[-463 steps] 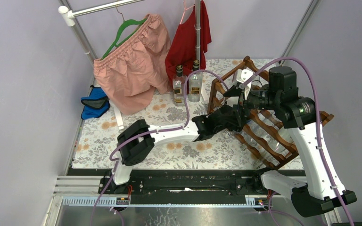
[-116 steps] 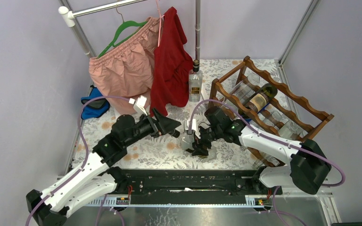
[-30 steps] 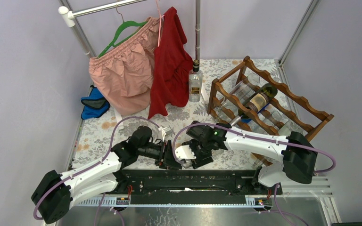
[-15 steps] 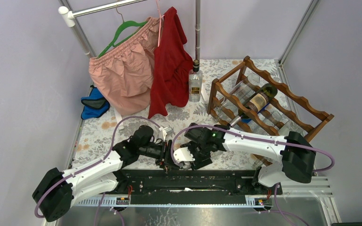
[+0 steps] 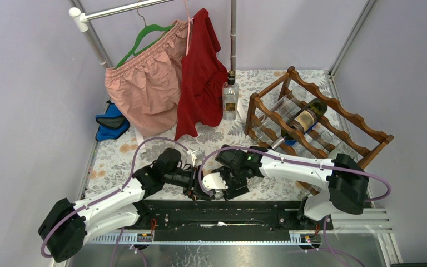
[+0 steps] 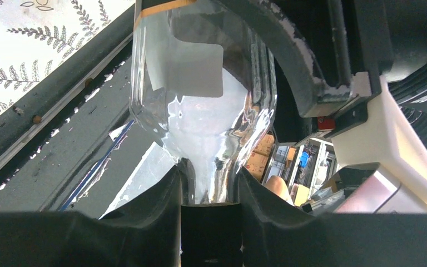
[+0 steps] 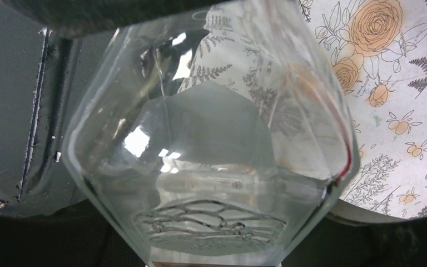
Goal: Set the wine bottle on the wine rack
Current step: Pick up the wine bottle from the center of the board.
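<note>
**Wine bottle gripped twice — short of the rack**

The clear wine bottle (image 5: 213, 181) lies roughly level over the table's (image 5: 117, 161) near edge, neck pointing left. Left fingers (image 6: 144, 222) pinch its neck and right fingers (image 6: 311, 67) clasp its body, well apart from the wine rack (image 5: 322, 119).

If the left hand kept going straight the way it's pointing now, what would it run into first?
The clear glass bottle: its neck already sits between the left hand's fingers, so the widening shoulder comes first. Right behind it, probably, the right hand gripping the body.
</note>
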You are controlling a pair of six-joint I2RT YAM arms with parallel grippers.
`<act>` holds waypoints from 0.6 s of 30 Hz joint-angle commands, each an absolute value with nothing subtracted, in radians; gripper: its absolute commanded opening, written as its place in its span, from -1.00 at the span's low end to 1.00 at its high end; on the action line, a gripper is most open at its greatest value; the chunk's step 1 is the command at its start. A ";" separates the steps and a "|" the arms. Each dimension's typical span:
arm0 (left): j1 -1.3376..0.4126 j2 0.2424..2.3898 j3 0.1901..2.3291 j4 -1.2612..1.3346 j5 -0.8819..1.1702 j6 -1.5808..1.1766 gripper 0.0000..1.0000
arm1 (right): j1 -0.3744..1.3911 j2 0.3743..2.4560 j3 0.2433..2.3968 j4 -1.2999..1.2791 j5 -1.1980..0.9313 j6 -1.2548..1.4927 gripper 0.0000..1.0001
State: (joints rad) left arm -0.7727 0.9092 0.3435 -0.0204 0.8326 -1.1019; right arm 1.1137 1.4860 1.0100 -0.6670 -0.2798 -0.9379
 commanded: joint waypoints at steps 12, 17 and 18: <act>-0.777 0.853 0.341 0.080 0.876 -1.075 -1.00 | 1.123 1.484 1.108 -0.652 -0.311 -0.881 -0.06; -0.776 0.841 0.298 0.131 0.889 -1.076 -1.00 | 1.123 1.475 1.127 -0.683 -0.359 -0.864 0.94; -0.775 0.840 0.291 0.140 0.891 -1.077 -1.00 | 1.123 1.472 1.130 -0.687 -0.365 -0.863 0.99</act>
